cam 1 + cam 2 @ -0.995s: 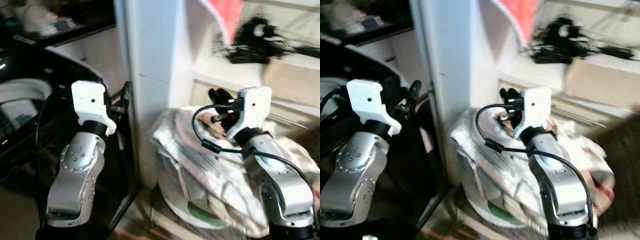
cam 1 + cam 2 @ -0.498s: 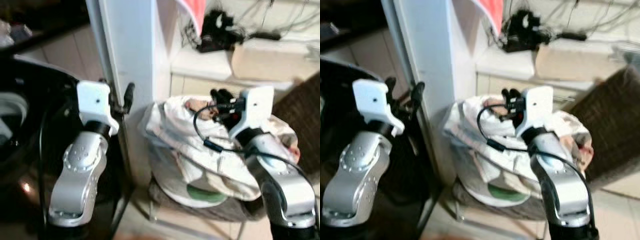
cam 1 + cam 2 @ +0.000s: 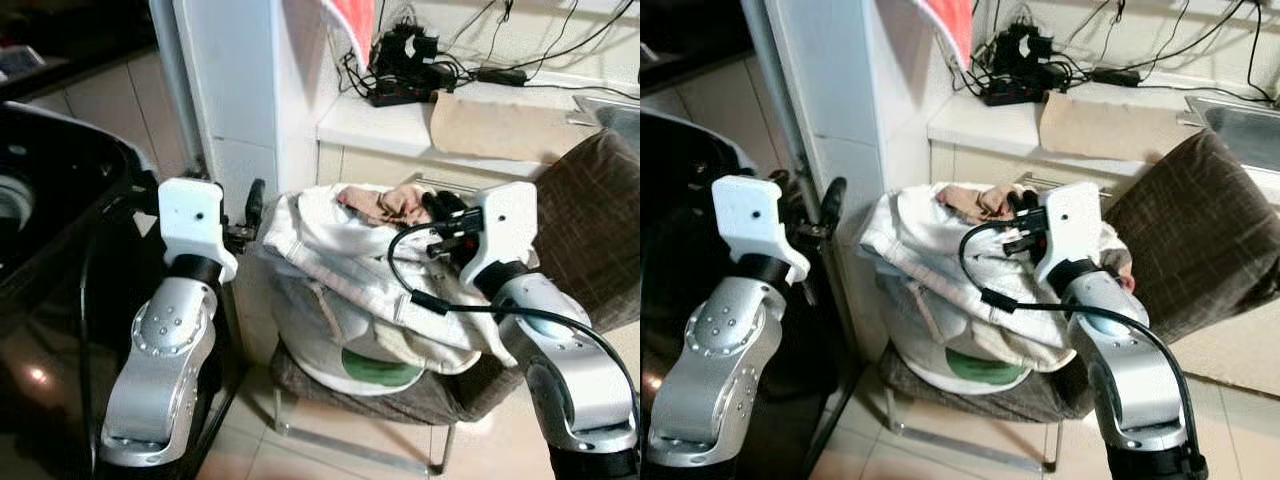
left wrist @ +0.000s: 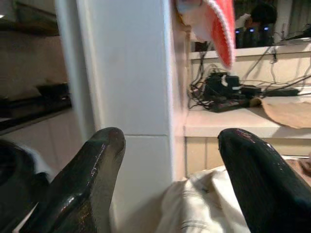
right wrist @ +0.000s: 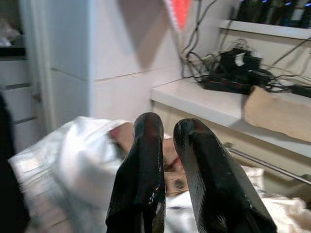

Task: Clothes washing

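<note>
Left eye view: a pile of pale clothes (image 3: 340,265) is heaped in a white basin (image 3: 345,365) sitting on a chair (image 3: 560,250) with a dark cushioned back; the black washing machine (image 3: 55,230) is off on the robot's left, with a white pillar (image 3: 235,90) between it and the chair. The left gripper (image 3: 252,205) is up beside the pillar, just at the left edge of the clothes; the right gripper (image 3: 440,208) hovers over the top of the pile, near a pinkish patterned bit of fabric (image 3: 385,203).

Right eye view: same layout — a power strip with tangled cables (image 3: 1015,65) sits on the white ledge (image 3: 985,115) behind the chair, a red cloth (image 3: 950,25) hangs above it, and there's a brown paper bag (image 3: 1105,100) lying on the ledge.

Left wrist view: the two black fingers (image 4: 92,189) are spread wide apart with nothing between them; the pillar and a corner of the pale clothes are beyond them.

Right wrist view: the fingers (image 5: 143,174) are pressed nearly together, only a thin slit between them, holding nothing — the clothes lie below and past the tips; can't tell if they're touching the fabric.
</note>
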Available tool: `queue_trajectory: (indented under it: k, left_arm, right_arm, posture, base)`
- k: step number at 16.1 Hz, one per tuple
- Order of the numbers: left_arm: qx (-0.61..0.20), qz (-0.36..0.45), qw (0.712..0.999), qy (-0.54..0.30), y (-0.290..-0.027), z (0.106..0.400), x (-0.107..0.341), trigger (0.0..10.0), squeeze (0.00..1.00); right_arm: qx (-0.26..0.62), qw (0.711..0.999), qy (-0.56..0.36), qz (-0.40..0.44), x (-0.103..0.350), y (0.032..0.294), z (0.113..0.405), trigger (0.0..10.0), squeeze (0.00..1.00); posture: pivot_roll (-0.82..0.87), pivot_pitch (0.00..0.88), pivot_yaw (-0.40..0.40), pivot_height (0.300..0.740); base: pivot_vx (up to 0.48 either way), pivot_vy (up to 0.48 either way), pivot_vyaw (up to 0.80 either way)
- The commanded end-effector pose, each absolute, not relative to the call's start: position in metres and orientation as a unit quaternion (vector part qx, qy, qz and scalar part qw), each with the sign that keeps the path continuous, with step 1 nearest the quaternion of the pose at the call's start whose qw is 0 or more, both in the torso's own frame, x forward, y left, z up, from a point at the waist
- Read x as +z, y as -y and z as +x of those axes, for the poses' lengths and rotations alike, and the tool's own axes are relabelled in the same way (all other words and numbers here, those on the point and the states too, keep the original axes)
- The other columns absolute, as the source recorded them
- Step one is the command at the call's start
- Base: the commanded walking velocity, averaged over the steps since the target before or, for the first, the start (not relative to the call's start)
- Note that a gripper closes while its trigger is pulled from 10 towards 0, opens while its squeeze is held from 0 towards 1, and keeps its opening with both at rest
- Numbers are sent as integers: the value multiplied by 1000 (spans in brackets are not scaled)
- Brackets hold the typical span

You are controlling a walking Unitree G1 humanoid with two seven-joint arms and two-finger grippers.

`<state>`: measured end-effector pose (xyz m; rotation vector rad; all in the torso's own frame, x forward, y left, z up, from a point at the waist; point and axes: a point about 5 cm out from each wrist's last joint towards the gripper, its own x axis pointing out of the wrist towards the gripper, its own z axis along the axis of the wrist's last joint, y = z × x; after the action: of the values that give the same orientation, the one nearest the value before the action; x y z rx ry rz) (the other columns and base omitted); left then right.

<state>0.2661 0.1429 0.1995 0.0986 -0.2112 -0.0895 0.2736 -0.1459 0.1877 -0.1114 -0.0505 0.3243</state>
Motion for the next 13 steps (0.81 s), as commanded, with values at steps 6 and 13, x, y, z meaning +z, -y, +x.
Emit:
queue_trajectory:
  k: [6, 13]
  left_arm:
    - [-16, 32, 991, 127, -152, 266, 209, 10000, 0]
    - [-33, 20, 992, 117, -151, 266, 205, 10000, 0]
  right_arm:
    - [213, 974, 56, -54, 199, 126, 275, 10000, 0]
    - [183, 982, 45, -30, 195, 134, 265, 10000, 0]
  posture:
    - [-9, 0, -29, 740]
    - [-29, 8, -8, 740]
  base:
    - [387, 0, 800]
    - [368, 0, 0]
